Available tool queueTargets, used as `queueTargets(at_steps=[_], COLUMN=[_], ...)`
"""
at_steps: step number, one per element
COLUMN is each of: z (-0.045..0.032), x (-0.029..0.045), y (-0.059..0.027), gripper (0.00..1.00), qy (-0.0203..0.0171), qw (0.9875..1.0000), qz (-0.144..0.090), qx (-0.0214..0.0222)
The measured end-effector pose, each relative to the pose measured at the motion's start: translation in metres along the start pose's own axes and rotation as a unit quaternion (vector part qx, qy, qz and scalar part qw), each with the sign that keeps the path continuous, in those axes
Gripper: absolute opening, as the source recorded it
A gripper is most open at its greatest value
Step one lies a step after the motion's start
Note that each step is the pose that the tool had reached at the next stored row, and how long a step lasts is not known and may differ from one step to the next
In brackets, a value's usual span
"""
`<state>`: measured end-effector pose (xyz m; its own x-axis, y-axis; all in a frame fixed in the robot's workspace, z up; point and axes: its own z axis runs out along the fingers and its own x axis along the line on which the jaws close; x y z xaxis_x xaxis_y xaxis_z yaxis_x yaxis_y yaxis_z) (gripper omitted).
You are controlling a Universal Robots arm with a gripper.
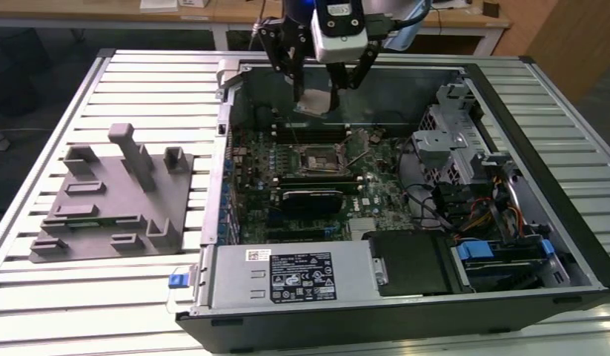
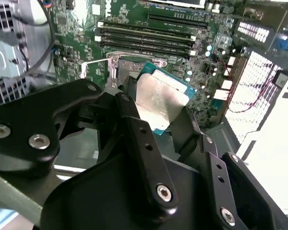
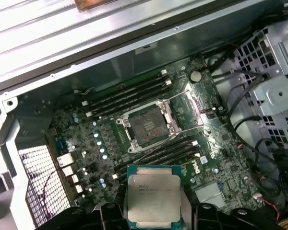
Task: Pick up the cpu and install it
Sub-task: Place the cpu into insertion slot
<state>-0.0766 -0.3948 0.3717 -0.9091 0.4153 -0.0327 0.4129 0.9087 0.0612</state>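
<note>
Gripper (image 1: pixel 315 98) — single arm; fingers (image 2: pixel 134 134) are clenched on the cpu (image 1: pixel 313 105). The chip is gripped at two opposite edges, with its pale silver top left uncovered between them. It is held in the air over the far part of the open computer case (image 1: pixel 404 80), apart from the motherboard (image 1: pixel 379 185); nothing is seated yet.

Socket (image 1: pixel 318 158) — silver square frame on the motherboard, bed exposed, with memory slots (image 3: pixel 129 96) alongside. In the exterior view it is found at six o'clock from the held chip, near but clearly apart. The gap is judged to be partly sideways, partly in height.

Alignment — the cpu is near-square, so no long axis is noted. In the first wrist view its edges are seen turned against the edges of the socket frame, and the two squares are judged not to be lined up.

Fixture plate (image 1: pixel 112 204) — grey, with upright posts, on the slatted table (image 1: pixel 77 304). It is placed at nine o'clock from the case, well apart from the gripper.
</note>
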Motion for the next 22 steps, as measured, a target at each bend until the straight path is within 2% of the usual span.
queueTargets(at_steps=[5, 11, 17, 22], z=[0.0007, 0.0015, 0.0024, 0.0033], x=[0.0001, 0.0006, 0.0007, 0.0007], y=[0.0003, 0.0011, 0.0013, 0.0012], gripper=[0.53, 0.53, 0.53, 0.53], qy=[-0.0024, -0.0049, -0.0079, -0.0108], qw=[0.9993, 0.997, 0.9924, 0.9857], qz=[0.038, 0.077, 0.123, 0.168], qx=[0.0013, 0.0024, 0.0038, 0.0052])
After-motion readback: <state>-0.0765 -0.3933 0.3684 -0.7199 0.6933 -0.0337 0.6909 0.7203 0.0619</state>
